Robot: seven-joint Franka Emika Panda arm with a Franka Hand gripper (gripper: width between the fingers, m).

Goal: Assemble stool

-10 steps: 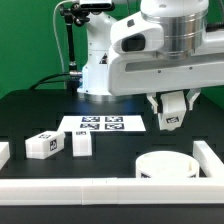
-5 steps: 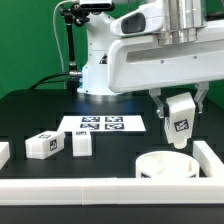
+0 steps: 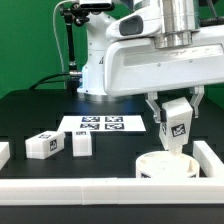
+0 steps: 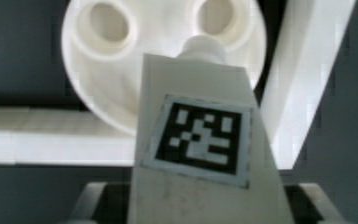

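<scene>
My gripper (image 3: 175, 122) is shut on a white stool leg (image 3: 176, 124) with a black-and-white tag, held in the air just above the round white seat (image 3: 167, 164) at the exterior view's front right. In the wrist view the leg (image 4: 197, 130) fills the middle, its tip pointing toward the seat (image 4: 131, 60), whose round sockets show. Two more legs (image 3: 40, 145) (image 3: 81, 143) lie on the black table at the exterior view's left.
The marker board (image 3: 101, 124) lies flat behind the loose legs. White border rails run along the front edge (image 3: 80, 192) and the exterior view's right side (image 3: 210, 160). The robot's white base (image 3: 100, 70) stands at the back.
The gripper with the leg has moved a little at about the same height, and now hangs close above the seat. The two loose legs have not moved.
</scene>
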